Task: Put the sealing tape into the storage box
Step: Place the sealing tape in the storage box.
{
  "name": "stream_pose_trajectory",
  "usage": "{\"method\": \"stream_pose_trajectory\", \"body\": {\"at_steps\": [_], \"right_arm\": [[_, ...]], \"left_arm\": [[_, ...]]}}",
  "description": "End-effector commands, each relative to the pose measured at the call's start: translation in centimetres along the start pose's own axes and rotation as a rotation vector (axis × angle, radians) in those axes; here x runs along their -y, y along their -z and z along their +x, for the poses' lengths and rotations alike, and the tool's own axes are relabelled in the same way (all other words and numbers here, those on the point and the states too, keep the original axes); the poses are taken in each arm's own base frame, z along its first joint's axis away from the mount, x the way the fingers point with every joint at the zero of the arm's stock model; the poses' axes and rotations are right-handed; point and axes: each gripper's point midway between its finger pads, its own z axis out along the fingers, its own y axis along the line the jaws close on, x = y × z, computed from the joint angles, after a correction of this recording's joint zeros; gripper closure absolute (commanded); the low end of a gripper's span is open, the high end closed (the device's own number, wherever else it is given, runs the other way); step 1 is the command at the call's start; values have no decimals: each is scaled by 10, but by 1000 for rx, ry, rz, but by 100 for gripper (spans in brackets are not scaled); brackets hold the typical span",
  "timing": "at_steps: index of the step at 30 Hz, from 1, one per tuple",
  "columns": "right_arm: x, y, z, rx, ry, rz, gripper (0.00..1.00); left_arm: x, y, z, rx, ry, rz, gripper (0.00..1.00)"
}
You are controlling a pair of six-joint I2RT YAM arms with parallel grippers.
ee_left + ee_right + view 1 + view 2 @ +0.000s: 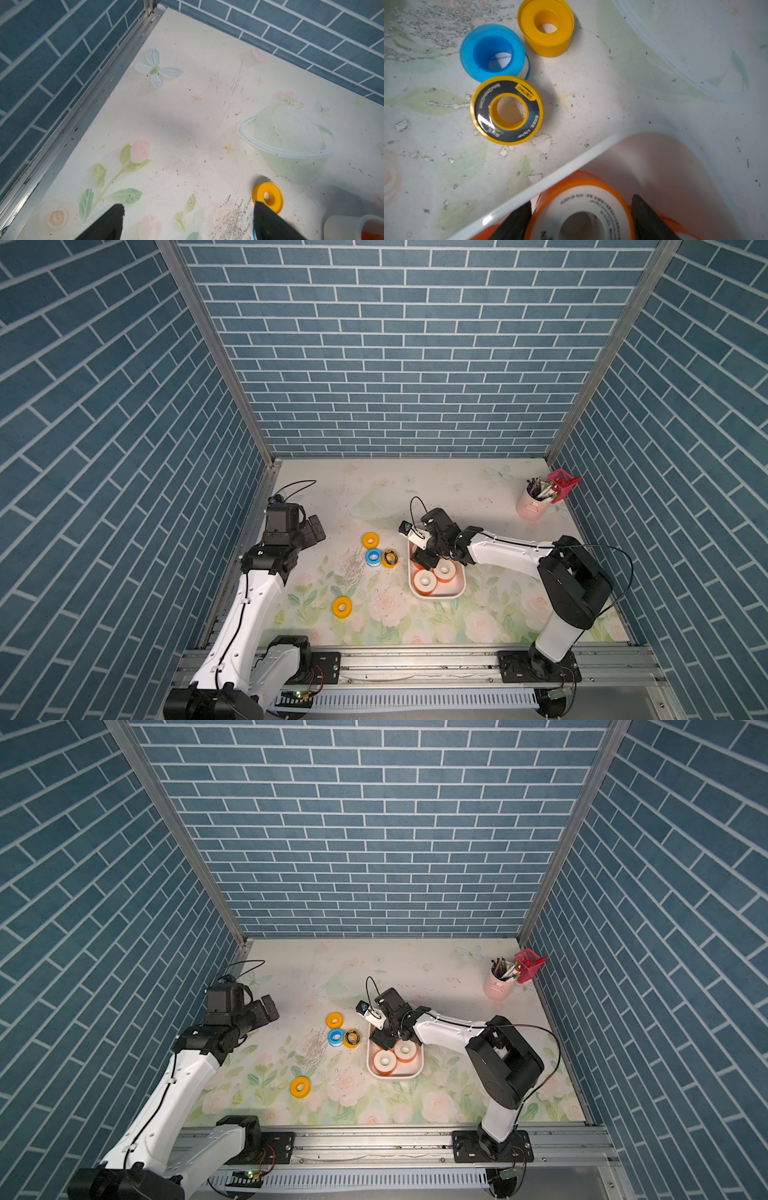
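The storage box (436, 596) is a shallow white tray right of the table's middle, and two orange-and-white sealing tape rolls (425, 581) (444, 570) lie flat in it. My right gripper (428, 562) reaches into the box's far end. In the right wrist view its fingers press both sides of a third orange-and-white roll (591, 193) just inside the rim (560, 170). Left of the box lie a yellow roll (370, 540), a blue roll (373, 557) and a black-labelled yellow roll (390, 558). Another yellow roll (342, 607) lies nearer the front. My left gripper (316, 527) hangs open at the left, holding nothing.
A pink cup of pens (532, 504) and a red holder (563, 485) stand in the far right corner. Blue brick walls close three sides. A metal rail (415, 664) carrying both arm bases runs along the front. The left wrist view shows floral table and one yellow roll (276, 193).
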Motion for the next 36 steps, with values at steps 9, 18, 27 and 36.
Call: {"method": "stream_pose_trajectory", "body": {"at_steps": [9,18,27,36], "right_arm": [[-2,12,4,-19,-39,-9,31],[1,12,9,-40,-48,10,26],[1,17,0,0,-58,10,19],[0,32,-21,95,-72,1,17]], "left_arm": [[-3,-5,5,-13,-11,-5,0],[-3,-5,6,-15,-10,-5,0],[-2,-5,5,-14,-10,-4,0],[-2,-5,5,-14,-10,-3,0]]}}
